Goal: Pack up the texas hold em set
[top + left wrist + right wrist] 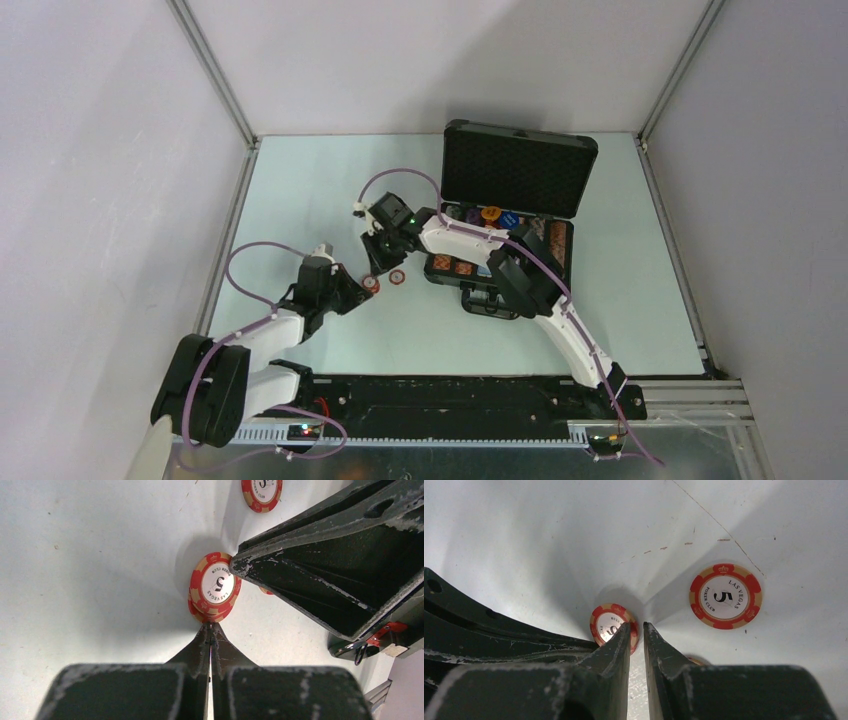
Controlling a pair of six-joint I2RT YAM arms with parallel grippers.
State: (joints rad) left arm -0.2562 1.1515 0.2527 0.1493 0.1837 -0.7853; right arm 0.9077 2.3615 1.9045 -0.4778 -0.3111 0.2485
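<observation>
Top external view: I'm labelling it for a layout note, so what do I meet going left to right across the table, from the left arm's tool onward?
left tool → first red-white chip → second red-white chip → open black case

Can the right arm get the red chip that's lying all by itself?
Probably yes: the lone chip lies flat on the table beside the right gripper, nothing covering it, though its jaws stand barely apart.

Left wrist: I see the far chip (261, 492) cut by the top edge, and a second chip (266, 591) mostly hidden behind the right arm's finger (320, 565). Overhead: my right arm (520, 275) covers part of the case (520, 170).
</observation>
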